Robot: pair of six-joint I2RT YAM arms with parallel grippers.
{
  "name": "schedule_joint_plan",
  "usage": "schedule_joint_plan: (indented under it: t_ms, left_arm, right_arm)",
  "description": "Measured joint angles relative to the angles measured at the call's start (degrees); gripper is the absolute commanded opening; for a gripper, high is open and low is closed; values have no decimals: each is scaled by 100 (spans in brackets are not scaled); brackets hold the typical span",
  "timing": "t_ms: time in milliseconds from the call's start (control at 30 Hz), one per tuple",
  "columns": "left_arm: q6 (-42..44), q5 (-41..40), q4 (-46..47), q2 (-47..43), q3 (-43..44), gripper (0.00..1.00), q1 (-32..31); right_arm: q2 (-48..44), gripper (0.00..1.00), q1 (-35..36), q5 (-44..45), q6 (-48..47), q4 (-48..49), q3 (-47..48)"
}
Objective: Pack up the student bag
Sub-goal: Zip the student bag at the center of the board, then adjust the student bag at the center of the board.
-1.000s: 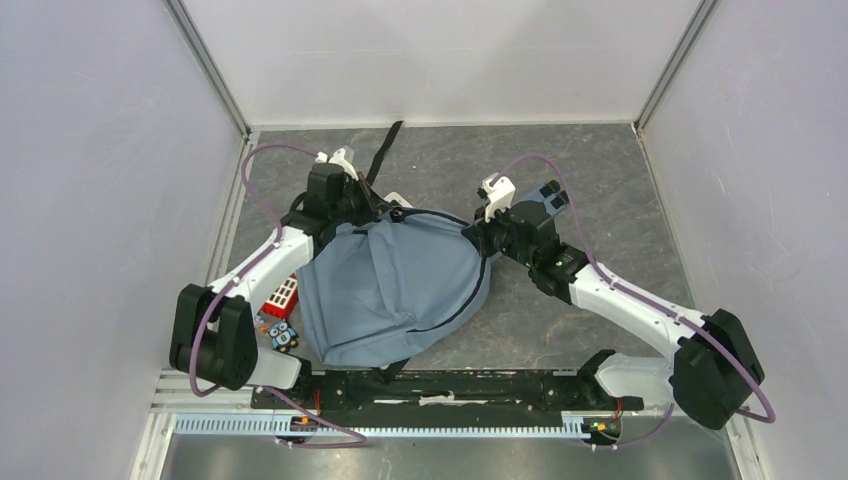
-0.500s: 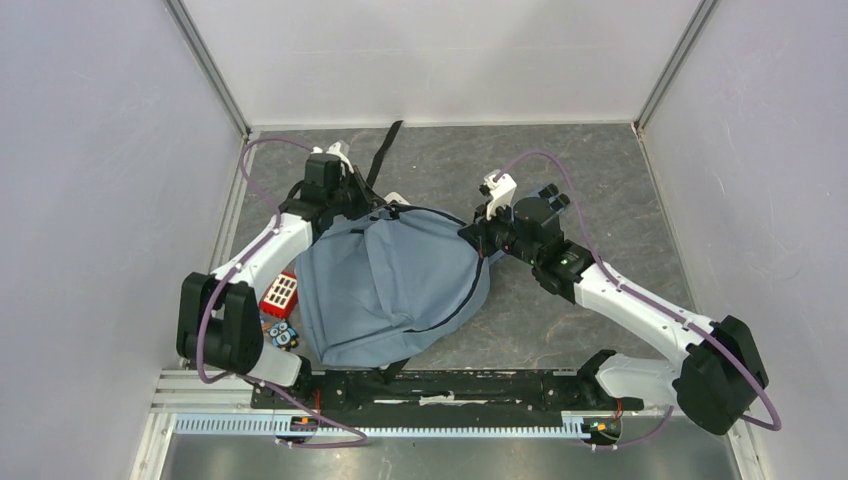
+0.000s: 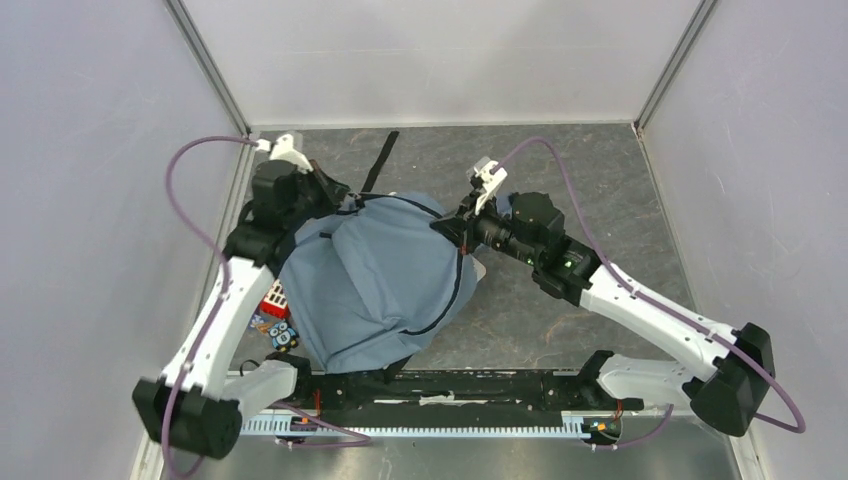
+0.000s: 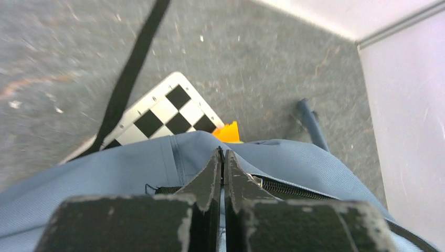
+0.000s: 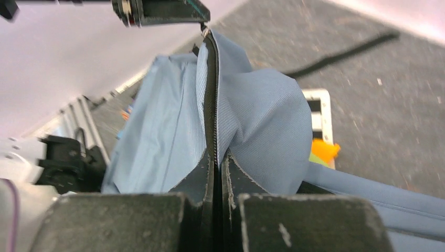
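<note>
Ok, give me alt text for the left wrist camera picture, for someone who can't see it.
The shut left pincer pinches the black zip edge of a soft grey-blue fabric backpack. Beyond it, on the dark grey table, lie a black-and-white chequered board, a small orange piece and a black strap.

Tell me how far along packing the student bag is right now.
Nothing looks packed yet: the checkerboard, an orange piece and a red toy lie outside the backpack, whose zip looks closed. In hand: left gripper and right gripper are each shut on its zip edge, holding it up. Left: open it, load everything, zip up.
</note>
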Motion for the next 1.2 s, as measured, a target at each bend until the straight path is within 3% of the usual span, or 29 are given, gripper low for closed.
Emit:
schedule_joint_plan:
  t_ms: [167, 367, 500, 633, 967, 1200]
  left_arm:
    - [225, -446, -214, -1368, 83, 2, 81]
    - [378, -452, -667, -1829, 796, 2, 138]
    - [367, -170, -708, -1727, 992, 2, 203]
    - [356, 297, -483, -1550, 994, 2, 214]
    - [339, 1475, 374, -680, 990, 2, 236]
    - [389, 1598, 868, 92, 1078, 2, -42]
  right_arm:
    - [9, 0, 216, -162, 9, -61, 903]
    - [315, 0, 293, -308, -321, -903, 2382]
    - [782, 0, 295, -68, -970, -1729, 3609]
    - [1021, 0, 293, 387, -1735, -2157, 4238]
    - [1377, 0, 269, 2050, -4321, -1843, 4306]
    - [1582, 0, 219, 2706, -5125, -1714, 4306]
